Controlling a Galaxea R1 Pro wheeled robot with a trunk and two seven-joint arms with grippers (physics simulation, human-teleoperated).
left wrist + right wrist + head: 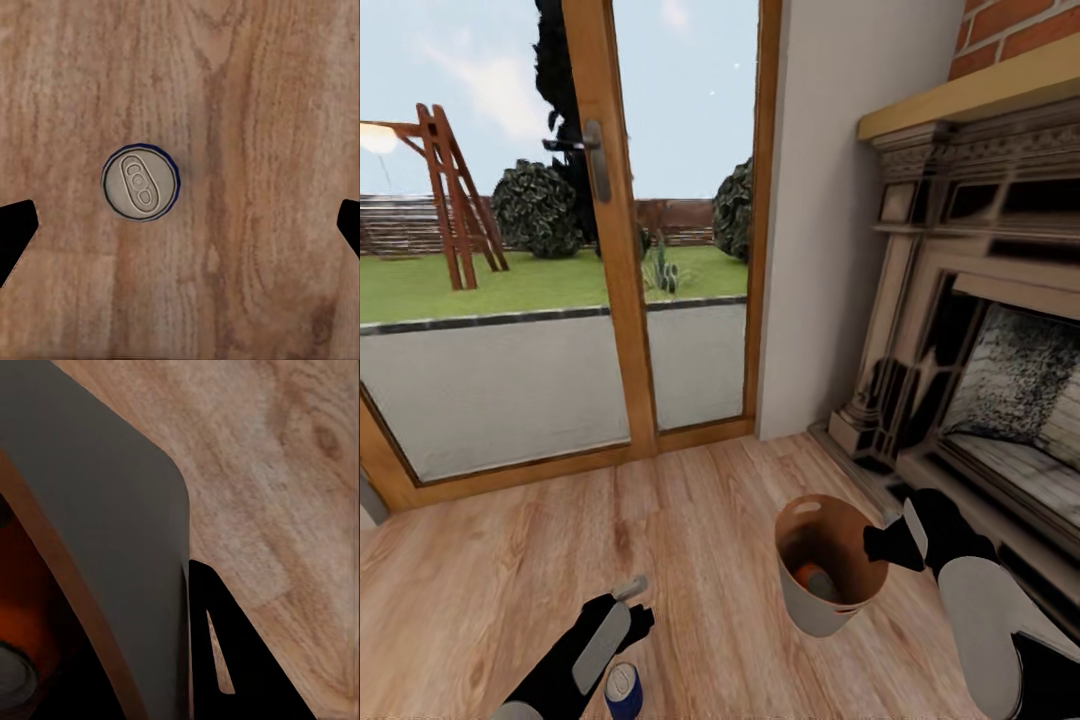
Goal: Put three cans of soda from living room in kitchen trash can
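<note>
The dark blue soda can (624, 691) stands upright on the wood floor, its silver top (140, 182) facing the left wrist camera. My left gripper (622, 618) hovers above it, open, with its fingertips (15, 234) spread wide on both sides of the can. The pale trash can (830, 566) is at the centre right, its tan inside showing. My right gripper (887, 543) is shut on its rim, with the grey wall (112, 532) between the fingers. An orange soda can (815, 579) lies inside the bucket, also visible as an orange can (19, 652) in the right wrist view.
Glass doors with wooden frames (622, 300) stand ahead, with a garden behind them. A brick fireplace (980, 330) with a raised hearth fills the right side, close to my right arm. Open wood floor (690, 520) lies between the doors and the bucket.
</note>
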